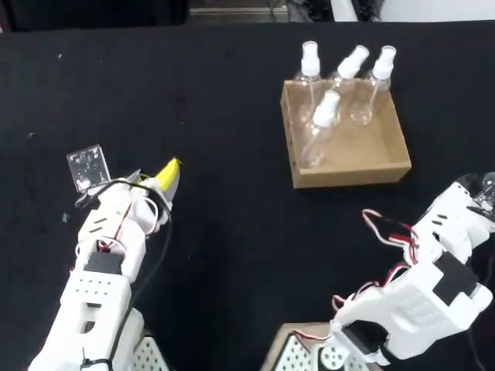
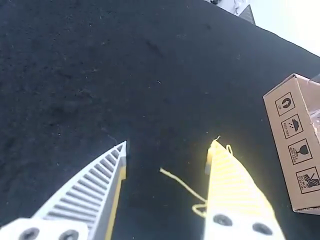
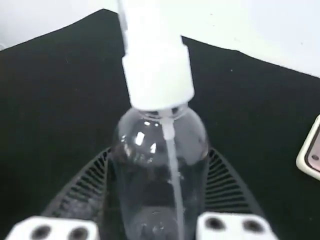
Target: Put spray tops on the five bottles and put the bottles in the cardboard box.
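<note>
Black table (image 1: 216, 100) under everything. Left arm (image 1: 100, 270) sits low on its own side. Right arm (image 1: 425, 286) is opposite, its far end cut off by the high view's edge. The cardboard box (image 1: 352, 166) is open-topped and well apart from both arms. In the left wrist view it's just one printed side wall, cropped. The high view shows inside it: four bottles (image 1: 319, 139), three along the far wall and one nearer the front. Can't tell upright from tilted at this angle. All four carry white spray tops (image 1: 309, 56). Left gripper (image 2: 169, 147): jaws spread wide, nothing between them, bare table below. Right gripper (image 3: 160, 155): closed around the clear body of the fifth bottle (image 3: 145, 135), with the spray top (image 3: 157, 70) fitted and the fingertips hidden behind the bottle. In the high view that bottle is a glint at the frame edge. Pale object (image 3: 311, 155) in the right wrist view is cut off, can't ID it.
</note>
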`<state>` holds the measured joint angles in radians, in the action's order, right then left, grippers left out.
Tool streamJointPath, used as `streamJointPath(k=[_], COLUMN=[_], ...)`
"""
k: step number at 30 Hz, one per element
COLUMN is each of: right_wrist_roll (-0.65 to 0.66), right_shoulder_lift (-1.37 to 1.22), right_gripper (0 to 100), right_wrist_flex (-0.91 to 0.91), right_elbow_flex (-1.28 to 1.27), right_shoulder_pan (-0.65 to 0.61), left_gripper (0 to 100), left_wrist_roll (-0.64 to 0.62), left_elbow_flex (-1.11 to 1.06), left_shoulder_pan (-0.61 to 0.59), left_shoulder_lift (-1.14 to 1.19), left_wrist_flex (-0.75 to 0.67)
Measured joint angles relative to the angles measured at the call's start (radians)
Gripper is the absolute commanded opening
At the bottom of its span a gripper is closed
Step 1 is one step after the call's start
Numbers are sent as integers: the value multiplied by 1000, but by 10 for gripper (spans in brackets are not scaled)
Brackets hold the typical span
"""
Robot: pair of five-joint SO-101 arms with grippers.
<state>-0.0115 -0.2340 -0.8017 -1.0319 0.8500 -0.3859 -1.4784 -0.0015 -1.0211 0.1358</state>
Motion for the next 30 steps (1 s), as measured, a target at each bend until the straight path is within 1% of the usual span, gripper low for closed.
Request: streamJointPath(k=[9,11,14,16,25,30], right_wrist_roll=[0,0,0,0,0,0], right_shoulder_lift=[0,0,0,-2,18,153], right_gripper=[185,221,300,327,281,279], right_wrist_flex=[-3,-3,-3,-3,-3,-3], right_elbow_flex=[-20,-20,-20,-21,-44,-132], right_shoulder_pan=[-3,-3,-3,-2,-2,-2], left_gripper=[249,249,249,249,249,249], left_wrist_roll=[0,0,0,0,0,0], left_elbow_flex=[0,0,0,0,0,0], left_shoulder_pan=[0,0,0,0,0,0], left_shoulder_lift=[0,0,0,0,0,0], left_wrist_flex=[0,0,0,0,0,0])
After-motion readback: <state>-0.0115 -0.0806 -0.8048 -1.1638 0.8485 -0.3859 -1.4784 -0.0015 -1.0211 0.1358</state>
